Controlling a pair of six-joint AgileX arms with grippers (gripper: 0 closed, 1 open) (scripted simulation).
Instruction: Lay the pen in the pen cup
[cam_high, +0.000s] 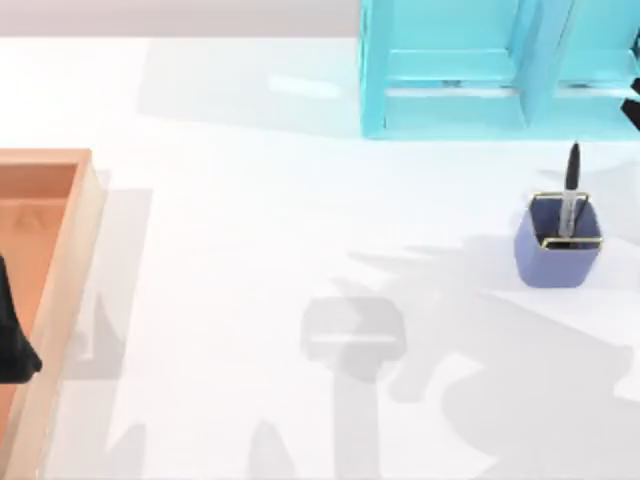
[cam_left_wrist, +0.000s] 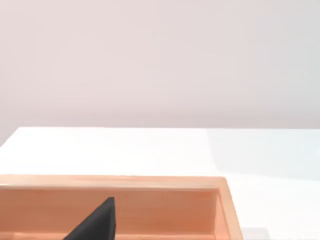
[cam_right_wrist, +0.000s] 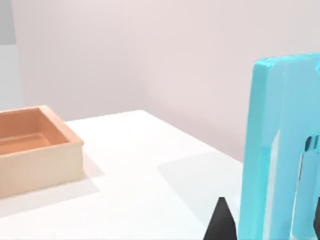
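Observation:
The pen (cam_high: 571, 195) stands nearly upright inside the pen cup (cam_high: 556, 258), its black end sticking out above the gold rim. The blue-violet cup sits on the white table at the right side. My right gripper (cam_high: 632, 105) is a dark shape at the right edge, behind the cup and apart from it, open and holding nothing; one black fingertip (cam_right_wrist: 220, 227) pokes up beside the cyan rack. My left gripper (cam_high: 14, 345) hangs parked over the wooden tray at the far left, far from the cup, and appears as a dark wedge (cam_left_wrist: 95, 225).
A cyan rack (cam_high: 450, 70) stands at the back right, close behind the cup, and appears as a tall cyan panel (cam_right_wrist: 280, 150). A shallow wooden tray (cam_high: 70, 260) lies along the left edge (cam_left_wrist: 150, 182). White tabletop stretches between them.

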